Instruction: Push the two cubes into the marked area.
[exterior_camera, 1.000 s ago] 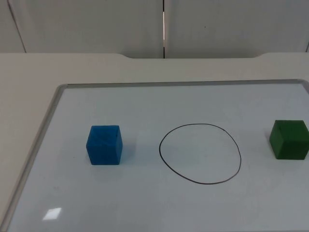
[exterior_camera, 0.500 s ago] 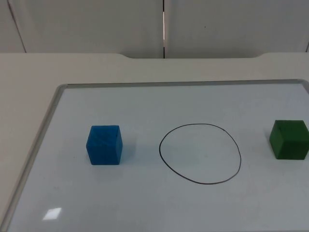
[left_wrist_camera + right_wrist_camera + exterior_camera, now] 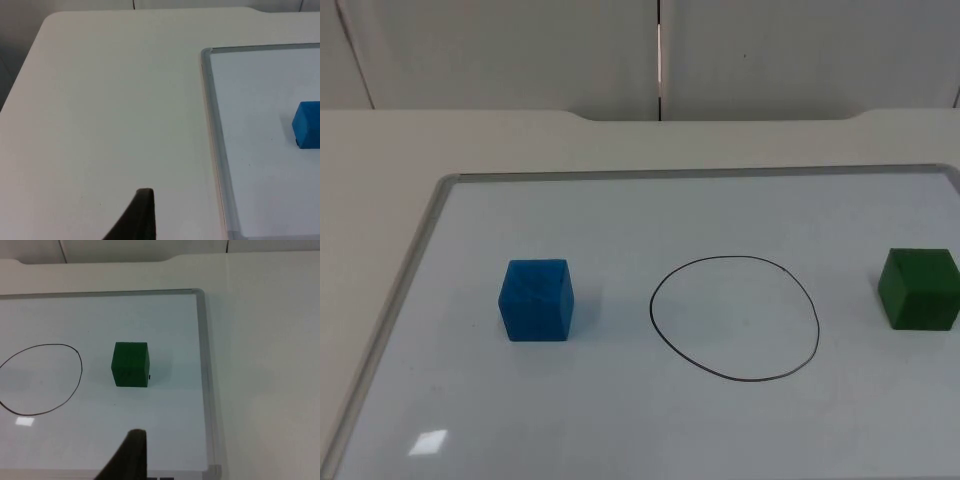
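Grey partition wall (image 3: 520,50) behind, pale desk (image 3: 380,150) in front, whiteboard (image 3: 620,215) with a metal frame lying flat on it. Top view: blue cube (image 3: 536,300) on the board's left half, green cube (image 3: 918,288) near the board's right edge. Black hand-drawn circle (image 3: 734,317) between them, nothing inside it. Both cubes outside the line, green one nearer to it, blue one a little farther off.

Left wrist view: left gripper (image 3: 136,216) over bare desk, just outside the whiteboard's left frame, waiting. One dark fingertip visible; jaws open or closed, cannot tell. Blue cube on the board beyond the frame, well apart from the fingertip.

Right wrist view: right gripper (image 3: 130,455) above the board's near edge. One dark fingertip visible; state of jaws likewise cannot tell. Green cube ahead of it, apart, untouched, sitting between the circle and the right frame.
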